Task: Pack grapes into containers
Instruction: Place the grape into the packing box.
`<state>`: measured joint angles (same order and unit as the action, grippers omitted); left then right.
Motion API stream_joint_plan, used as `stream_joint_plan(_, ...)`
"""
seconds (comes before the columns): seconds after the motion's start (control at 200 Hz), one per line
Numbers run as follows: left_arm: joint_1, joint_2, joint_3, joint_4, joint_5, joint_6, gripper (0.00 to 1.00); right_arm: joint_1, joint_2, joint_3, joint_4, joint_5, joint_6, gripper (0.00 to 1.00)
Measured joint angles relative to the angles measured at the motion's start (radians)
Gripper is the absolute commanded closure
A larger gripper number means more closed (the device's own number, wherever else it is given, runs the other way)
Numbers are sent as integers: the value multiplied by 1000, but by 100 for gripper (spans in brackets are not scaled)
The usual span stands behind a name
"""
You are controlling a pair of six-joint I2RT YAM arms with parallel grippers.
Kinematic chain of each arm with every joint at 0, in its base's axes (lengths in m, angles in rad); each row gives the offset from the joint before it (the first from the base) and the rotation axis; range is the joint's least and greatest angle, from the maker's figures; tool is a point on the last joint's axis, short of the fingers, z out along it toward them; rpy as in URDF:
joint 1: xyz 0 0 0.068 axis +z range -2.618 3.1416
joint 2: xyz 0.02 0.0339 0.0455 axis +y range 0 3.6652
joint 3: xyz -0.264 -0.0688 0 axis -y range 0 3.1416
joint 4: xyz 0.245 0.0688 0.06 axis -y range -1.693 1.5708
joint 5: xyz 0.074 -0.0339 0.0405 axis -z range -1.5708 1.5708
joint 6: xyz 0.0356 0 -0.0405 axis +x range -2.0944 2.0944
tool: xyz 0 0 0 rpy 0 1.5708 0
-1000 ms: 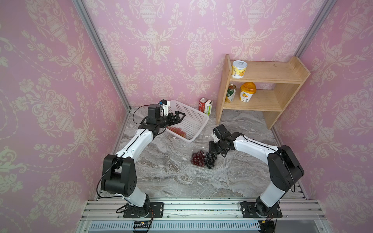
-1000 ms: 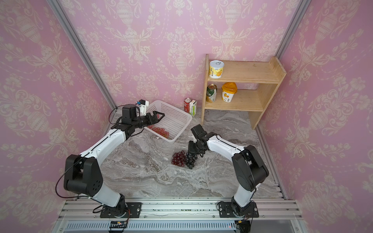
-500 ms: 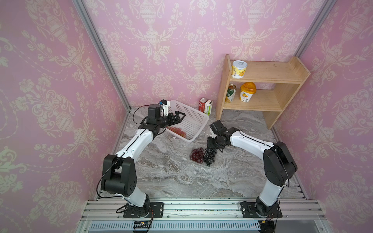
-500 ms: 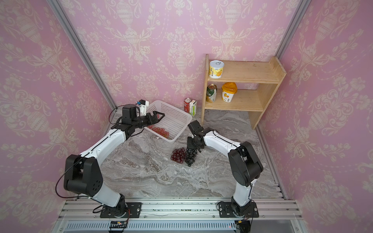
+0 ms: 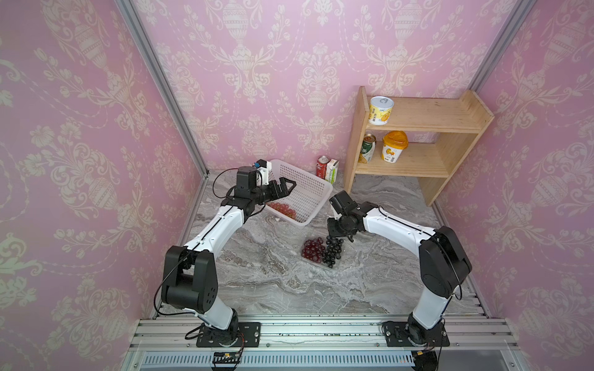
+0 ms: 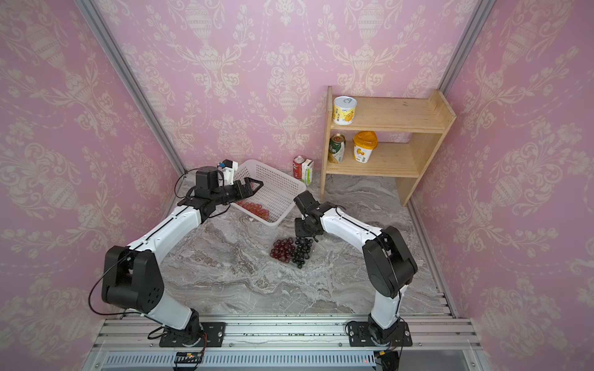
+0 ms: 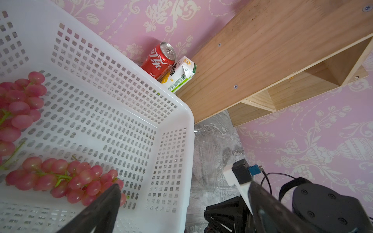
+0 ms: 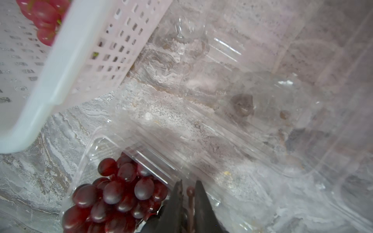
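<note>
Marble top [image 5: 273,282]; clamshell [image 8: 87,153] holds dark grapes [image 5: 311,250]; basket [image 5: 308,192] holds pink grapes [image 5: 283,208].

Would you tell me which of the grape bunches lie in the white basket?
Only the light pink-red grapes: they lie in the white basket, while the dark red bunch and the near-black bunch are side by side outside it.

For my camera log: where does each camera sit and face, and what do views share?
Both top views: high over the front rail, looking down on the marbled tabletop; both arms whole, left gripper over the white perforated plastic basket, right gripper over near-black grapes.
Left wrist: on the left arm, facing into the basket at light pink-red grapes; its fingers show.
Right wrist: on the right arm, facing dark red grapes in a clear plastic clamshell box; its fingertips show.
Shared by both wrist views: basket, pink-red grapes.
</note>
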<state>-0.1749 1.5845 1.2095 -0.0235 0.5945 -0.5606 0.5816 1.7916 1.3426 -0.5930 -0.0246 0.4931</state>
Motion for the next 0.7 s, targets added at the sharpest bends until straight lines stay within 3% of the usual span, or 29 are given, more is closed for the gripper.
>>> stream_joint_plan(0.23, 0, -6, -9, 0, -7, -8, 1, 4, -12, 9, -19, 0, -19, 56)
stream_joint_plan(0.345, 0, -17, -20, 1, -7, -19, 1, 4, -54, 4, -31, -1, -21, 26)
stream_joint_plan(0.44, 0, -30, -31, 2, -6, -32, 1, 4, -133, -30, -29, -3, 1, 8)
stream_joint_plan(0.695, 0, -121, -174, 64, -11, -118, 1, 4, -256, -117, 8, -100, 96, 0)
